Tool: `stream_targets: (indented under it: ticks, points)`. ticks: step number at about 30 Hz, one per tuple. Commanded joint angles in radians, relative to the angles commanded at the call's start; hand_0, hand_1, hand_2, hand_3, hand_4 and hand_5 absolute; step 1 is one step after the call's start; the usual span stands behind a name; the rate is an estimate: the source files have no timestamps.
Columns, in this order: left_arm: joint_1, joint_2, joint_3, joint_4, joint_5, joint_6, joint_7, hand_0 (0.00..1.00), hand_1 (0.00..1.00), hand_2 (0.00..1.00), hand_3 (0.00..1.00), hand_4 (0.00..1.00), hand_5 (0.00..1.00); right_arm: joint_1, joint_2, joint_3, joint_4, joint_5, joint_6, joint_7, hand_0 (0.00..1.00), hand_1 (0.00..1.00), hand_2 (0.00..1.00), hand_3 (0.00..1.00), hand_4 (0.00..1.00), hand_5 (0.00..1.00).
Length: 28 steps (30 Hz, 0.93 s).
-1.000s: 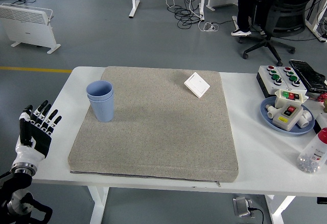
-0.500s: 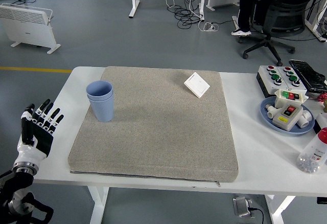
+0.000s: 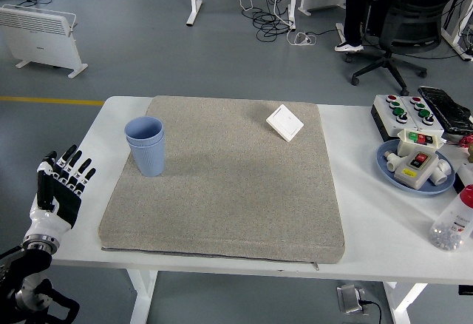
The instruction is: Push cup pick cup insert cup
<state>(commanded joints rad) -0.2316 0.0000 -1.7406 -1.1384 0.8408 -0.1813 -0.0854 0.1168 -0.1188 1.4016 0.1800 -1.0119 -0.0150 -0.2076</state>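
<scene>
- The robot's black-and-white left hand [image 3: 58,191] is hovering at the picture's left edge, over the tabletop's near-left corner, with its five fingers spread and upright and holding nothing; its arm is running off the lower-left corner, partly cut off.
- The white rectangular tabletop [image 3: 369,213] is carrying a large grey-beige fabric mat [image 3: 229,183] that is covering most of its middle.
- The pale blue plastic cup [image 3: 145,146] is standing upright on the mat's far-left part, and it looks like two cups nested, one rim sitting just above the other. It is lying to the right of the left hand and farther from the robot, well apart from it, untouched.
- A small white square plate [image 3: 284,123] is lying tilted on the mat's far-right part.
- At the right edge, a blue round dish [image 3: 385,163] is holding white button boxes, and a clear bottle [image 3: 452,224] is showing only in part, cut off by the frame.
- The right hand is out of view.
</scene>
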Motion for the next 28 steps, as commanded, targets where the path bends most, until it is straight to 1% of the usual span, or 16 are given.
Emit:
stream_targets:
  ticks: [10, 18, 28]
  points:
    - [-0.001, 0.000, 0.006, 0.001, 0.014, 0.005, -0.006, 0.938, 0.941, 0.998, 0.965, 0.589, 0.998, 0.001, 0.000, -0.001, 0.000, 0.002, 0.000, -0.001, 0.766, 0.675, 0.715, 0.569, 0.117, 0.490]
    - [0.000, 0.000, 0.009, 0.000, 0.005, -0.004, 0.001, 0.953, 0.952, 0.998, 0.984, 0.592, 0.998, 0.000, 0.001, -0.002, 0.000, 0.005, 0.000, 0.000, 0.766, 0.675, 0.715, 0.569, 0.118, 0.491]
    - [-0.001, 0.000, 0.012, -0.001, 0.030, -0.001, 0.003, 0.967, 0.966, 0.998, 0.998, 0.599, 0.998, 0.000, 0.003, -0.001, 0.000, -0.001, -0.001, -0.002, 0.766, 0.675, 0.716, 0.569, 0.118, 0.490]
